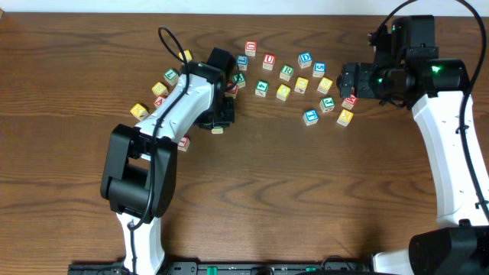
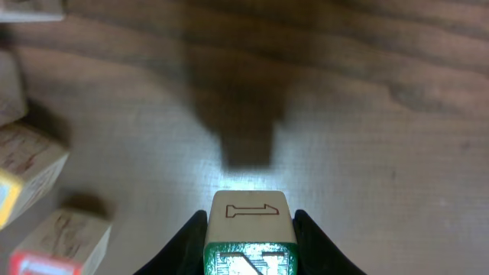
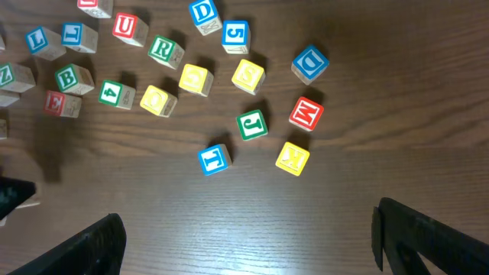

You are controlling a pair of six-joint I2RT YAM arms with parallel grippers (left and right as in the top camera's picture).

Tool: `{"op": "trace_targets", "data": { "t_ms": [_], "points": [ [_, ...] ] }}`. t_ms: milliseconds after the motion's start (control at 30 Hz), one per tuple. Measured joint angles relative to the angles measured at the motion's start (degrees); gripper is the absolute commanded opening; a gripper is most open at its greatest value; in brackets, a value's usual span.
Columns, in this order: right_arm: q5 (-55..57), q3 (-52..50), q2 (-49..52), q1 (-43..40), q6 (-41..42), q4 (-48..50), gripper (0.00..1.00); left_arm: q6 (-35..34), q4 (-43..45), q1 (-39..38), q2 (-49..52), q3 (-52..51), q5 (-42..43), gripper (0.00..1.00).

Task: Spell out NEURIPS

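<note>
My left gripper (image 2: 250,220) is shut on the green N cube (image 2: 250,233), holding it just above the bare wood; its shadow falls ahead of it. From overhead, the left gripper (image 1: 219,121) hangs left of the cube cluster, with the N cube (image 1: 218,130) showing at its tip. My right gripper (image 3: 248,244) stands wide open over bare table, nothing between its fingers; overhead it (image 1: 348,80) sits at the cluster's right end. The red U (image 3: 131,28) (image 1: 268,59), green R (image 3: 164,50) (image 1: 286,72) and red E (image 3: 61,103) lie loose among the other cubes.
Other letter cubes lie scattered: blue T (image 3: 215,159), yellow K (image 3: 292,158), green J (image 3: 251,124), red M (image 3: 306,113), blue D (image 3: 309,65). A second group of cubes (image 1: 160,89) lies left of my left arm. Bare wood table (image 1: 306,191) fills the front.
</note>
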Motion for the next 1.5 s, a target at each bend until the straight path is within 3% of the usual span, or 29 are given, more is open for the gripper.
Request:
{"op": "trace_targets", "data": {
  "t_ms": [233,1500],
  "points": [
    [0.00,0.00,0.00,0.00,0.00,0.00,0.99,-0.22,7.23,0.00,0.04,-2.43,-1.70,0.25],
    [0.00,0.00,0.00,0.00,0.00,0.00,0.99,1.86,9.75,0.00,1.16,-4.96,-5.16,0.27]
  ]
}}
